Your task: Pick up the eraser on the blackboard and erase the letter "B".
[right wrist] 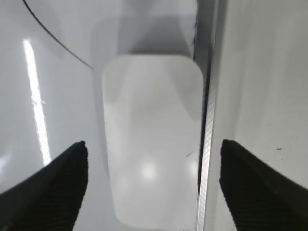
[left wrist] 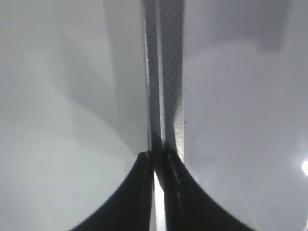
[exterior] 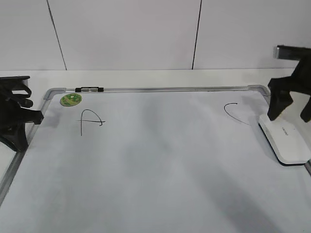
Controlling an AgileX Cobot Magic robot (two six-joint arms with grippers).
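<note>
The right gripper (right wrist: 150, 185), fingers (right wrist: 53, 190) gaping wide and empty, is hovering directly above the white glossy rounded-rectangular plastic eraser (right wrist: 151, 139), straddling its long axis.

One blackboard (exterior: 146, 170); one eraser (exterior: 285, 141); two letters showing, "A" (exterior: 90, 121) and "C" (exterior: 235, 112); one green sticker (exterior: 71, 100); two grippers, left (exterior: 14, 119), right (exterior: 291, 99).

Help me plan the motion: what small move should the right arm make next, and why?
Probably raise straight up, away from the eraser: the "B" is already gone and the eraser is put down. The right gripper is open, its fingers on either side of the eraser, which lies flat on the blackboard against its right frame.
</note>
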